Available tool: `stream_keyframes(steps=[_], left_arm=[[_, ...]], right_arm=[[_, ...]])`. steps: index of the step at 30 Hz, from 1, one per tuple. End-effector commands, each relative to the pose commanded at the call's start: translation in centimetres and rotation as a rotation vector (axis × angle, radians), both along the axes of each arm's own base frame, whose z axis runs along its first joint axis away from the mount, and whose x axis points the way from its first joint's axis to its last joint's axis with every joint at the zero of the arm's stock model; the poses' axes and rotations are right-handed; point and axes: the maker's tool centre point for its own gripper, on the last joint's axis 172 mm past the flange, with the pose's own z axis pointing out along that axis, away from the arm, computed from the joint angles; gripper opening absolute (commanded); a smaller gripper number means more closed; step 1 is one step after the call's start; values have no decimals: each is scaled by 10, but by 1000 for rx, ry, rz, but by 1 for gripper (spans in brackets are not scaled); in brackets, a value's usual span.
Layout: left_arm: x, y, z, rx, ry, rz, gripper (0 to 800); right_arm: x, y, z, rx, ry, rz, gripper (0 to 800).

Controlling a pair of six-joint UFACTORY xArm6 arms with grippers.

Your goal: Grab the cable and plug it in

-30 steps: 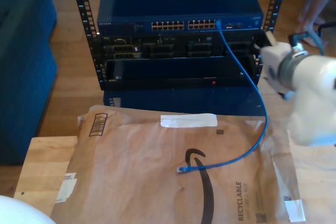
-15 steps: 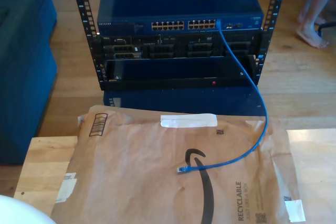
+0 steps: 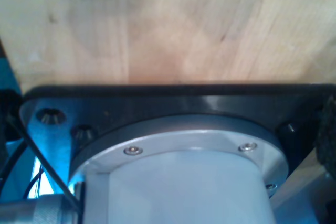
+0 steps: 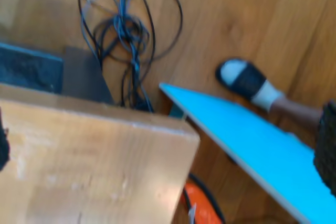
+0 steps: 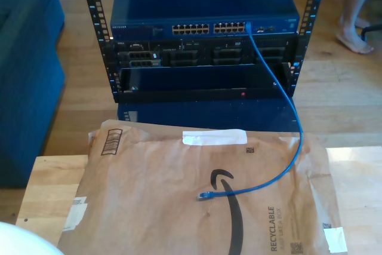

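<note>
Blue cable: the cable (image 5: 280, 117) has one end already seated in the far port of the network switch (image 5: 203, 10) in the rack, toward the exterior view's right; from there it drops down the rack face and curves onto the brown paper mailer (image 5: 203, 201).
Free plug: the loose plug (image 5: 205, 196) lies on the mailer, just beside the black printed arrow mark and well apart from the switch, toward the exterior view's left of where the cable lands.
Long axis: at the plug end the cable runs almost flat across the mailer, the tip pointing to the exterior view's left and slightly toward the camera; the rest trails off to the exterior view's right before bending up to the switch.
My first gripper: its wrist camera looks over a black mounting plate (image 3: 173, 100) and a silver flange (image 3: 184, 150) onto bare wood; we cannot tell how its fingers are set or whether they hold anything.
My second gripper: its camera looks past a wooden table edge (image 4: 89, 156) to floor, tangled dark cables (image 4: 123, 30) and a light blue board (image 4: 252, 145); dark finger pads (image 4: 328, 145) sit at the frame edges with nothing between them, so it looks spread wide and empty.
Nearer arm: we cannot tell which is closer to the plug.
Coming move, our judgement: descend on the plug with the jaws closing across the cable line.
</note>
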Motion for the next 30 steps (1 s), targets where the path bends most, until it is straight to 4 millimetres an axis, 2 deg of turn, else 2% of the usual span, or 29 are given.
stream_keyframes(steps=[4,7,12,15,22,30], left_arm=[[0,0,0,0,0,0,800],[0,0,0,0,0,0,800],[0,0,0,2,0,0,800],[0,0,0,0,0,0,800],[0,0,0,2,0,0,800],[0,0,0,0,0,0,800]], right_arm=[[-22,36,-36,80,-10,-105,796],[-29,52,-50,120,-26,-172,796],[-26,54,-62,137,-37,-173,796],[-16,60,-84,143,-78,-176,799],[-3,67,-109,142,-138,-204,799],[-4,67,-109,142,-134,-196,799]])
